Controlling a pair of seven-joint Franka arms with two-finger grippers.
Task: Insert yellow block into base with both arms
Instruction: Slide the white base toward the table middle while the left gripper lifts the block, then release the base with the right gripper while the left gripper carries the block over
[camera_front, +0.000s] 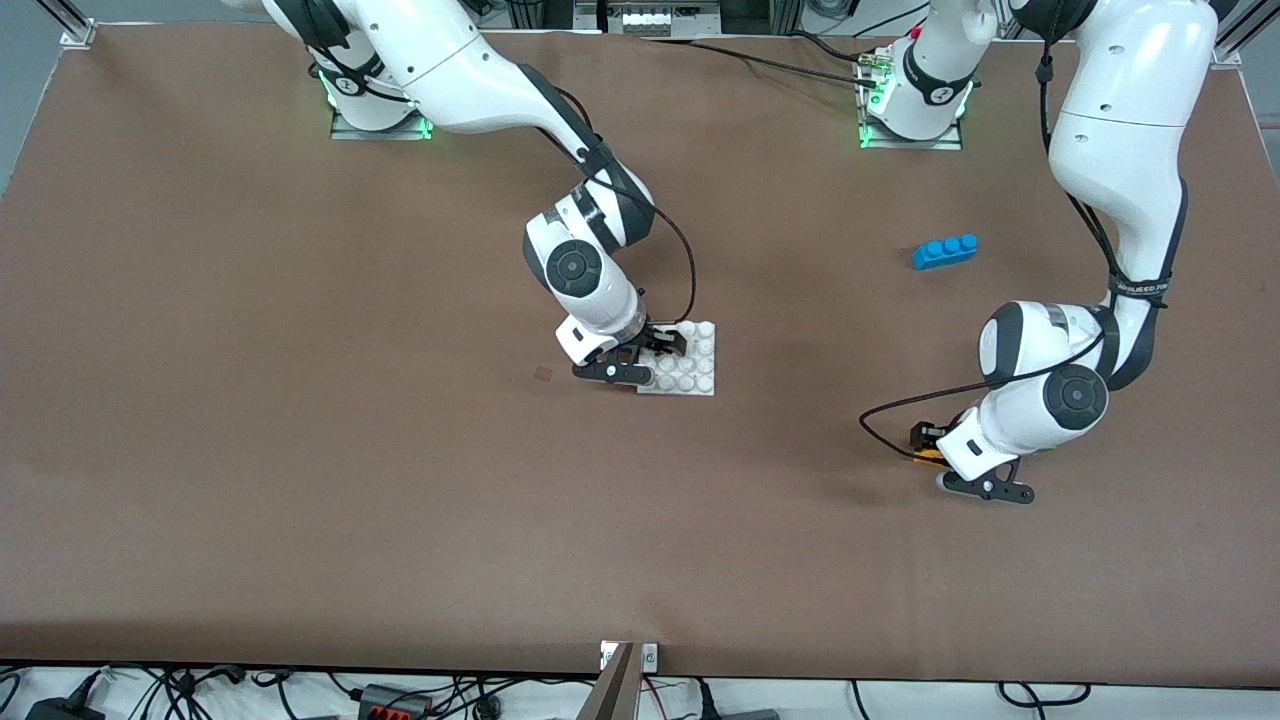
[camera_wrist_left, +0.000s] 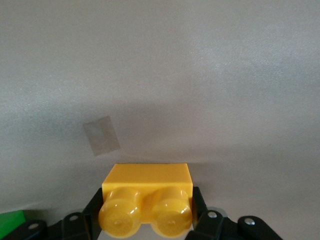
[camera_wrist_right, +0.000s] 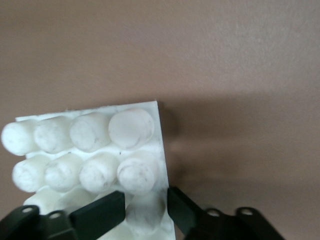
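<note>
The yellow block (camera_wrist_left: 146, 187), an orange-yellow two-stud brick, sits between the fingers of my left gripper (camera_wrist_left: 146, 215), which is shut on it. In the front view this gripper (camera_front: 930, 450) is low over the table at the left arm's end, and only a sliver of the block (camera_front: 928, 459) shows under the wrist. The white studded base (camera_front: 690, 365) lies flat mid-table. My right gripper (camera_front: 662, 350) is down on the base edge toward the right arm's end. In the right wrist view its fingers (camera_wrist_right: 97, 215) are opening at the edge of the base (camera_wrist_right: 90, 150).
A blue three-stud brick (camera_front: 945, 251) lies farther from the front camera than my left gripper. A corner of a green brick (camera_wrist_left: 10, 222) shows beside the left gripper. A small dark patch (camera_front: 543, 373) marks the table beside the base.
</note>
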